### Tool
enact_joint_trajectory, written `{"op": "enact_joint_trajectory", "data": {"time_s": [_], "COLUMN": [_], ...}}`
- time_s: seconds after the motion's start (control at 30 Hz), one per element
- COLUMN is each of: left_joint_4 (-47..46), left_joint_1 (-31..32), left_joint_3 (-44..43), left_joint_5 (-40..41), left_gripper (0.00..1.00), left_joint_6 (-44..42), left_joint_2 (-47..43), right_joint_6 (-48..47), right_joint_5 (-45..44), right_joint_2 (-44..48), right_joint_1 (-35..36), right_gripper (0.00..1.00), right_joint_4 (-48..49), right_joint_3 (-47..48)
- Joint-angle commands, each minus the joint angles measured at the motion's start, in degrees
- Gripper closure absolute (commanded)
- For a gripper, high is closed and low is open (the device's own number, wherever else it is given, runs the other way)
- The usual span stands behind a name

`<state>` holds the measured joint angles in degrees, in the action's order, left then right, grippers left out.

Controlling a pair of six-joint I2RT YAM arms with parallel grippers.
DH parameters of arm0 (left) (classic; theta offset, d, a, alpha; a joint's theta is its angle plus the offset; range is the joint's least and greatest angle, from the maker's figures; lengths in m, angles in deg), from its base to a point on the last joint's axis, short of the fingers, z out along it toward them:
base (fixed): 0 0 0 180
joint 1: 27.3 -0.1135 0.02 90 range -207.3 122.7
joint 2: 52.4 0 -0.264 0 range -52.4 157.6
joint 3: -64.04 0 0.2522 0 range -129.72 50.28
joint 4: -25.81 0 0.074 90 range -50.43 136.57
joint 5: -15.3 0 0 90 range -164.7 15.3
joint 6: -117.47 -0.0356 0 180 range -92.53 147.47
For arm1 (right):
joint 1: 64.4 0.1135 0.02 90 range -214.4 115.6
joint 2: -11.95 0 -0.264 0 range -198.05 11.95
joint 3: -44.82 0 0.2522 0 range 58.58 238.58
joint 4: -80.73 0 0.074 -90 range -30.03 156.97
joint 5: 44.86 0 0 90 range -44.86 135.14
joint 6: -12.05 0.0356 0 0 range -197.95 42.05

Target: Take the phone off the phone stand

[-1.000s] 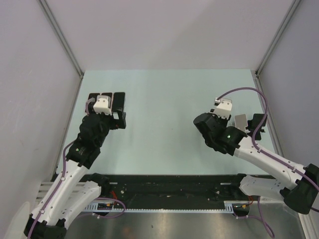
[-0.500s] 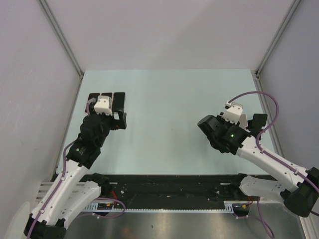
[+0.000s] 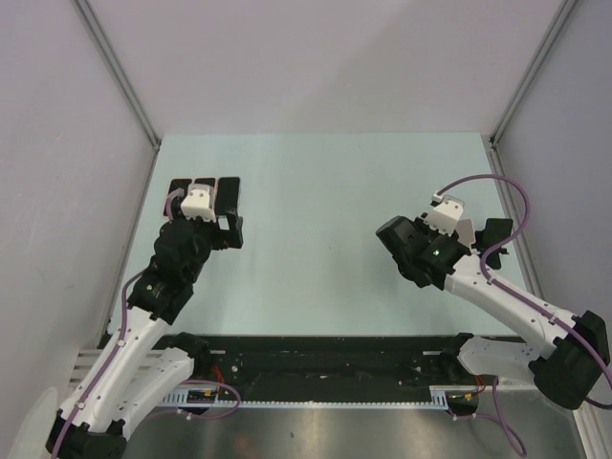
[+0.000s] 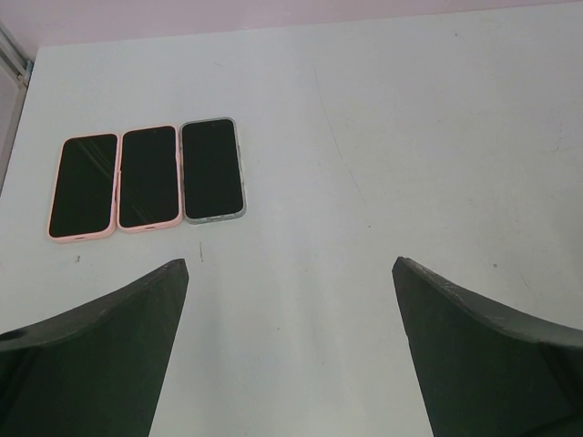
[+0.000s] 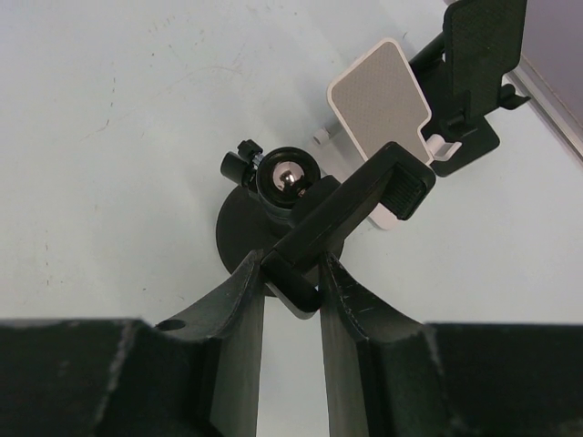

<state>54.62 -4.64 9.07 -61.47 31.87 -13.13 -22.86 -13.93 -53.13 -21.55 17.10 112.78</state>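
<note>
L hand (image 4: 290, 266) is spread wide, released, nothing betw. its 2 dark fingers (image 4: 100, 364). It hangs over the pale counter (image 4: 410, 137) at the far-left side.

Just ahead of it, 3 phones lie flat in a tight row, screens up and dark: left pink phone (image 4: 84, 186), middle pink phone (image 4: 148, 177), then the grey-edged phone (image 4: 212, 168). The 2 pink ones touch edge to edge, and the grey-edged one sits just beside them. In the top view, the L hand covers part of the row.

Over on the R side, the R hand (image 5: 291, 264) is clenched tight on the clamp stand (image 5: 351, 209). Both fingers pinch the low end of its black clamp bar. The bar runs tilted, up and away from the fingers. Behind it sits the shiny ball joint (image 5: 285, 179), and under that the round base (image 5: 232, 238) rests on the counter.

2 more stands are just past it: a white stand (image 5: 380, 102) with its plate tilted, touching or nearly touching the clamp bar's far end (cannot tell which), and a black stand (image 5: 483, 45) right next to the white one, near the counter's R edge.

The phones and the stands are well apart, on opposite sides of the counter.
</note>
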Motion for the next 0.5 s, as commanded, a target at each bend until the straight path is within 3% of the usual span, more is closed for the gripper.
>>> {"op": "enact_joint_trajectory", "data": {"time_s": [0.0,0.27,0.47], "left_joint_4": [-1.8,-1.9,-1.8], "left_joint_1": [0.5,0.5,0.5], "left_joint_3": [0.3,0.2,0.2], "left_joint_5": [0.2,0.2,0.2], "left_gripper": [0.0,0.0,0.0], "left_joint_6": [-1.7,-1.8,-1.8], "left_joint_2": [0.1,0.4,0.5], "right_joint_6": [2.9,-4.4,-12.4], "right_joint_5": [-5.3,-4.5,-4.1], "right_joint_2": [0.7,4.4,8.8], "right_joint_1": [-0.2,0.8,2.3], "right_gripper": [0.78,0.37,0.18], "right_joint_4": [4.8,9.9,17.8], "right_joint_3": [0.2,0.0,-0.1]}}
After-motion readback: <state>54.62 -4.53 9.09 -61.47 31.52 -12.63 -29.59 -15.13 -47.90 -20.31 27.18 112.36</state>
